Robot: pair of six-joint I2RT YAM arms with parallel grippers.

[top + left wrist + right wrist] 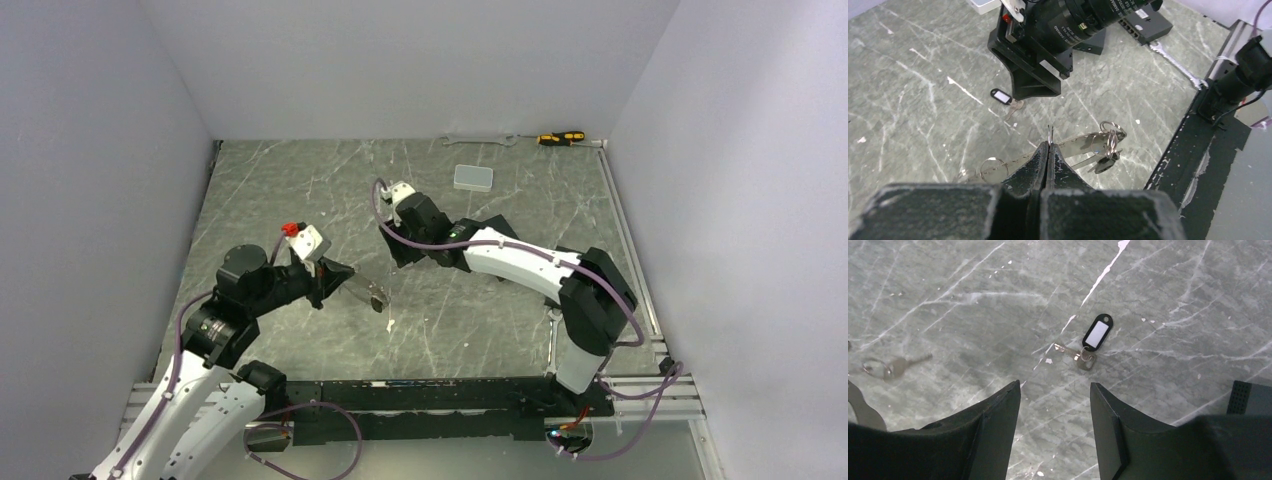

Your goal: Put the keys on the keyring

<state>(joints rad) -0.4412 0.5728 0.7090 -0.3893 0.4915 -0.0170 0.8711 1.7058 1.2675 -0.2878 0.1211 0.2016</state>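
Note:
My left gripper (pixel 1049 142) is shut on a thin wire of the silvery keyring (pixel 1083 143), held well above the table. The keyring runs sideways below the fingertips. A key with a dark tag (pixel 1104 163) hangs from small split rings at its right end. In the top view the left gripper (pixel 340 281) holds the keyring (pixel 368 293) near the table's middle. A key with a black-framed white tag (pixel 1097 333) lies flat on the table, just ahead of my open, empty right gripper (pixel 1055 386). It also shows in the left wrist view (pixel 1002 96). A bare key on a small ring (pixel 894 366) hangs from the held keyring to the left.
A silver spanner (pixel 480 140) and a yellow-black screwdriver (pixel 560 137) lie at the back wall. A white box (pixel 472 178) sits in front of them. A black box (pixel 1144 22) and another spanner (pixel 1175 62) lie near the black front rail (pixel 1178 165).

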